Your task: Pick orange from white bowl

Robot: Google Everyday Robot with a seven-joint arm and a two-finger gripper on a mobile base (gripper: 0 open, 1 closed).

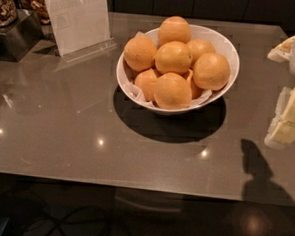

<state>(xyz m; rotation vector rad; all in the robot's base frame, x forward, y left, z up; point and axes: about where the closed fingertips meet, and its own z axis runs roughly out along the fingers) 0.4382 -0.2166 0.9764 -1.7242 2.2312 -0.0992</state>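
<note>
I've got the white bowl (227, 51) in the upper centre of the frame on the glossy grey counter (62, 125). It's heaped with oranges on crumpled paper, and the orange (173, 57) sits in the middle of that heap, touching its neighbours. My gripper (288, 118) hangs at the right edge, apart from the bowl, with nothing visibly in it, and the claw is fully open.
</note>
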